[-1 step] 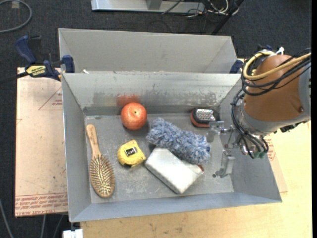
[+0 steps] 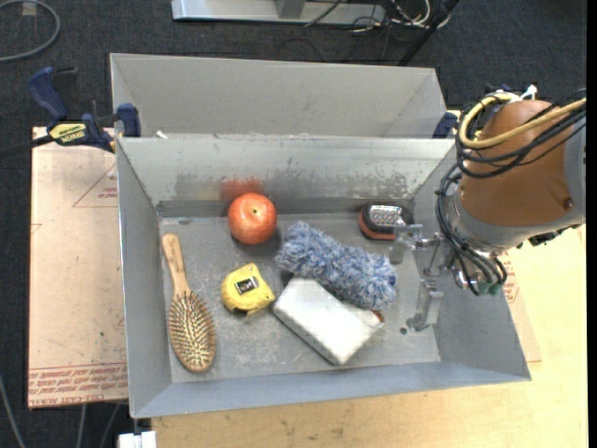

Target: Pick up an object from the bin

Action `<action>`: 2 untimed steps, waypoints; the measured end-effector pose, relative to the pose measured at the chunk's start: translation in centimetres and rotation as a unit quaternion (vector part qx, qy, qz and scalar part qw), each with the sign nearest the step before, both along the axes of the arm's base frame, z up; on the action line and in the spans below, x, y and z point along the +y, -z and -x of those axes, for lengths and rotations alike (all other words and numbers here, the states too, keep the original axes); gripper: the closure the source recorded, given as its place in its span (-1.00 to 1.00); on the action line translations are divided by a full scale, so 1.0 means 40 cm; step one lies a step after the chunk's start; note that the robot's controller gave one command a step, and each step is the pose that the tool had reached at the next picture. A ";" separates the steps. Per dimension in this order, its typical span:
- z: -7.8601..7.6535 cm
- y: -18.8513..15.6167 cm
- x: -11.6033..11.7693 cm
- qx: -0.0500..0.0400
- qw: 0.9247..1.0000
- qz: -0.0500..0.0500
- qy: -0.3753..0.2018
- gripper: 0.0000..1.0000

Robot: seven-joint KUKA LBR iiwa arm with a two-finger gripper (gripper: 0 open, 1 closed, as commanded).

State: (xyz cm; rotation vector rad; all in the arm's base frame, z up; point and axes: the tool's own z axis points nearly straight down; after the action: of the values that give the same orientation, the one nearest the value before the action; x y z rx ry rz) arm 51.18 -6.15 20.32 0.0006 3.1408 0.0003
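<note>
Fingers [image 2: 428, 292] hang just right of the blue duster [image 2: 338, 263], inside the bin [image 2: 140, 250]; open or closed: cannot tell. White block [image 2: 322, 320] touches the duster, just below it.

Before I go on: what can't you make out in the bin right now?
Red-and-black thing at back right: right end partly behind the gripper; kind unclear.
White block: upper edge under the blue fluffy duster.
Right wall of the bin: partly hidden by the arm's orange cover.
</note>
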 end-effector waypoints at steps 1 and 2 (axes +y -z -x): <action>-0.076 0.157 0.056 -0.001 0.999 -0.001 0.040 -1.00; -0.167 0.159 0.069 0.003 1.000 0.000 0.030 -1.00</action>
State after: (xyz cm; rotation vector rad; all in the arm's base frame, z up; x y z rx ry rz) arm 57.84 -3.41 13.96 0.0946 3.1454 0.0018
